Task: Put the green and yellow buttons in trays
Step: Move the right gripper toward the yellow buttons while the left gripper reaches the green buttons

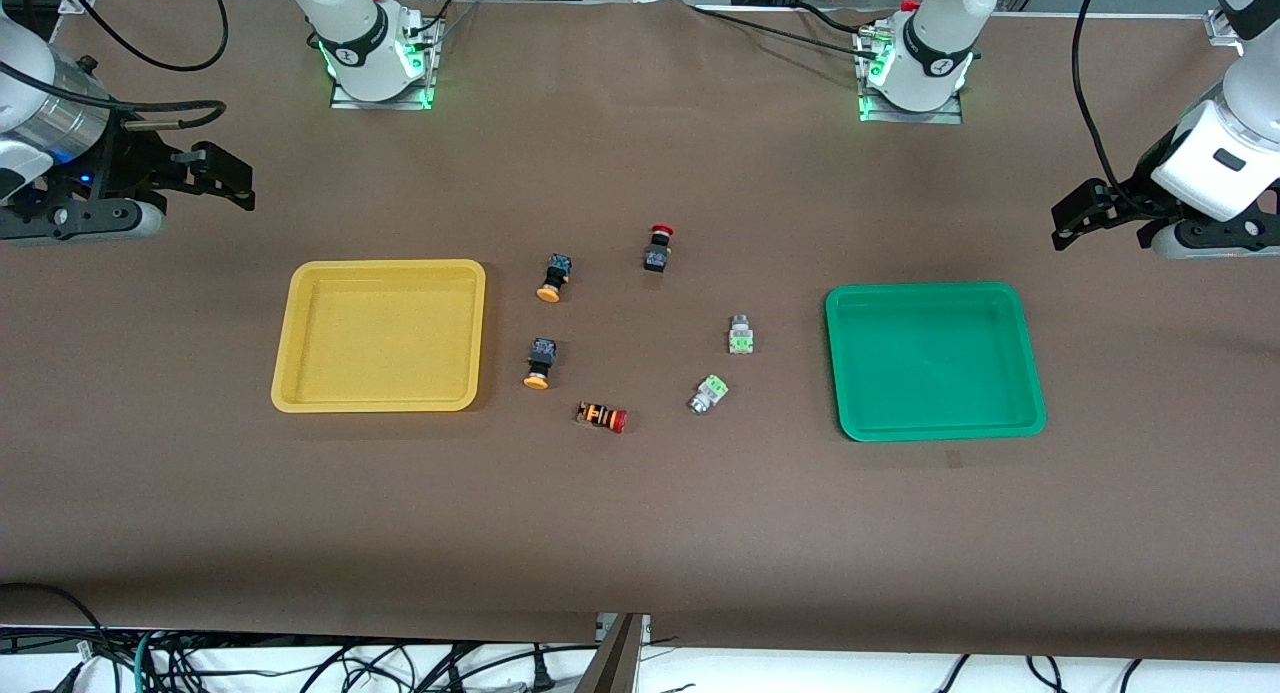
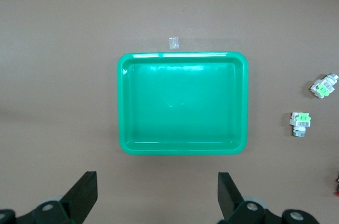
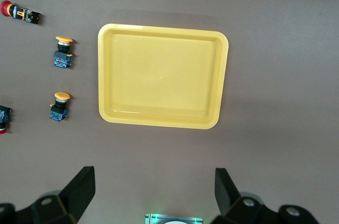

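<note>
both trays, the yellow tray (image 1: 300, 318) and the green tray (image 1: 1030, 373), hold nothing. the four green and yellow buttons (image 1: 541, 361) lie between them on the table (image 1: 640, 533), the yellow-capped pair at the yellow tray's three o'clock. the left gripper (image 1: 1075, 218) and the right gripper (image 1: 228, 176) hang spread wide, grasping nothing, over the table's two ends.

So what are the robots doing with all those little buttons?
Nothing is being held yet. The left gripper and the right gripper both wait open at the table's two ends. The yellow tray and the green tray are both empty. Between them lie two yellow buttons, two green buttons, and two red-capped ones. The sorting hasn't started.
</note>
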Controlling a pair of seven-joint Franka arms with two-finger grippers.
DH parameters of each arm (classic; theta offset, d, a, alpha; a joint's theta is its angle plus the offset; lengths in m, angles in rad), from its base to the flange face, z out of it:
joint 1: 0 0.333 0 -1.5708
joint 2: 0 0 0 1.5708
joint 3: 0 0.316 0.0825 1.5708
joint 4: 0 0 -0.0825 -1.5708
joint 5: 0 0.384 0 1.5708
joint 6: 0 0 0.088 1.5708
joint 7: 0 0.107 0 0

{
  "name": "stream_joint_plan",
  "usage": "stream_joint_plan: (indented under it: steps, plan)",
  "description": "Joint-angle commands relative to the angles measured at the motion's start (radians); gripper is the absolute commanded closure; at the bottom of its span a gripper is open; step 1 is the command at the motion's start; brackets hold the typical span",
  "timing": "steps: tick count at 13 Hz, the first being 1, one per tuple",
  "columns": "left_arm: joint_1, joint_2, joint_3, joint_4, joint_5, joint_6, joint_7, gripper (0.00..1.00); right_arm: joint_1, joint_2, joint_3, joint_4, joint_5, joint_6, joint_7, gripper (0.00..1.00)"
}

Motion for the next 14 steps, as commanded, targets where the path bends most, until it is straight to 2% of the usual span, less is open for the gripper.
stream_joint_plan:
  steps: [1,4,6,7,10,12,14]
  plan:
    - [-0.012,0.0,0.006,0.02,-0.01,-0.03,0.019,0.0,-0.003,0.011,0.004,0.033,-0.004,-0.025,-0.014,0.0]
    - [-0.01,0.002,0.008,0.021,-0.013,-0.036,0.021,0.0,-0.003,0.013,0.002,0.033,-0.004,-0.019,-0.008,0.0]
    - [-0.012,0.002,0.006,0.021,-0.019,-0.048,0.018,0.0,-0.002,0.051,0.004,0.033,-0.001,-0.015,-0.003,0.0]
    - [-0.015,0.002,0.006,0.021,-0.019,-0.077,0.016,0.0,0.001,0.083,0.007,0.03,0.0,-0.01,-0.003,0.0]
    - [-0.019,0.002,0.0,0.021,-0.02,-0.11,0.016,0.0,0.036,0.291,0.013,0.03,0.006,0.117,0.004,0.0]
    - [-0.029,0.049,-0.056,0.017,-0.028,-0.174,0.021,0.0,0.116,0.373,0.015,0.008,0.03,0.264,0.088,0.0]
    - [-0.03,0.17,-0.156,0.024,-0.042,-0.145,0.003,0.0,0.177,0.453,0.015,-0.006,0.033,0.352,0.289,0.0]
